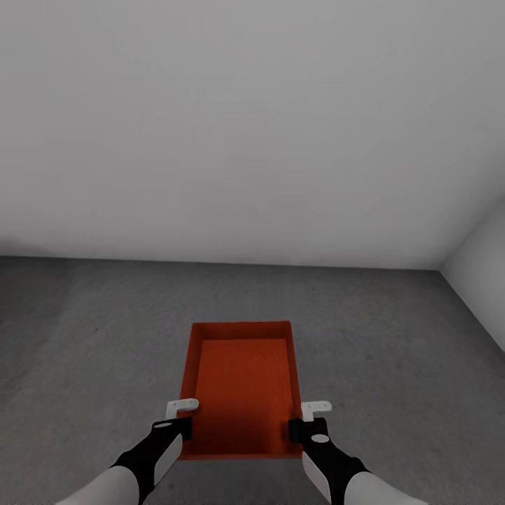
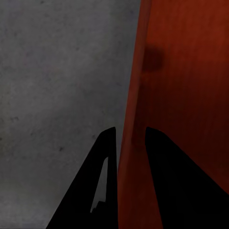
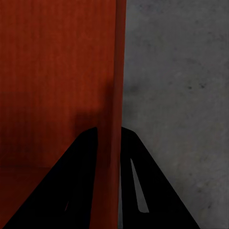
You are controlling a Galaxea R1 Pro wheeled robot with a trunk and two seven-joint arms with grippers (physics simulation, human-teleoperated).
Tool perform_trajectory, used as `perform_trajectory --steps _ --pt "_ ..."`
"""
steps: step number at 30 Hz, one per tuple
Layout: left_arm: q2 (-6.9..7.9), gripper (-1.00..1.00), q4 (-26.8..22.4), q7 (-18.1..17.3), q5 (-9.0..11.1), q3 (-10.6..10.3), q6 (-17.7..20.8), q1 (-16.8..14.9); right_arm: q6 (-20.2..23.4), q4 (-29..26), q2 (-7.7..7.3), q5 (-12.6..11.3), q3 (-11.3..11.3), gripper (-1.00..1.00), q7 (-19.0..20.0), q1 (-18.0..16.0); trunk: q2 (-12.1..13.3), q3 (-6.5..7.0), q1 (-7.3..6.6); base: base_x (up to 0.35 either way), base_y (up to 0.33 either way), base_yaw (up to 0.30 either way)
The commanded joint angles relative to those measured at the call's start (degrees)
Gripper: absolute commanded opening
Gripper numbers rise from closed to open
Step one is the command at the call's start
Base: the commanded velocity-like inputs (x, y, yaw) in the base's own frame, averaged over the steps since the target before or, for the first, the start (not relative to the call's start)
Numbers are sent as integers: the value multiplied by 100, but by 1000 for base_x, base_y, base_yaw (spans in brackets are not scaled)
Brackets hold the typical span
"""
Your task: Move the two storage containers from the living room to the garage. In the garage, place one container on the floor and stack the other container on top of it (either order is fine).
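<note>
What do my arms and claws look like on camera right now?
Both arms have white forearm shells running into black wrist sections, each with a small white oval patch. The left claw and right claw end in short black fingers. In the wrist views those fingers show as dark wedge shapes. No cables visible.

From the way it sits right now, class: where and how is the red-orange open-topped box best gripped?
Grip the red-orange rectangular open-topped box by its two long side walls, from above, one finger inside and one outside. The thin straight walls suit this, as the left tool and right tool show on the grey concrete floor.

Left pincer [image 1: 181, 416] and right pincer [image 1: 306, 418], both clamped, arms forward.
</note>
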Motion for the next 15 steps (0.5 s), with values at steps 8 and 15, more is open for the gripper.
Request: perform_trajectory --steps 8,15 --pt "5 -100 -29 61 -64 74 -288 -6 -23 94 -6 -89 -94 -100 -112 -2 -3 -24 0 0 0 0" --pt "5 -100 -29 58 -65 74 -288 -5 -3 94 -12 -89 -94 -100 -114 -2 -3 -24 0 0 0 0"
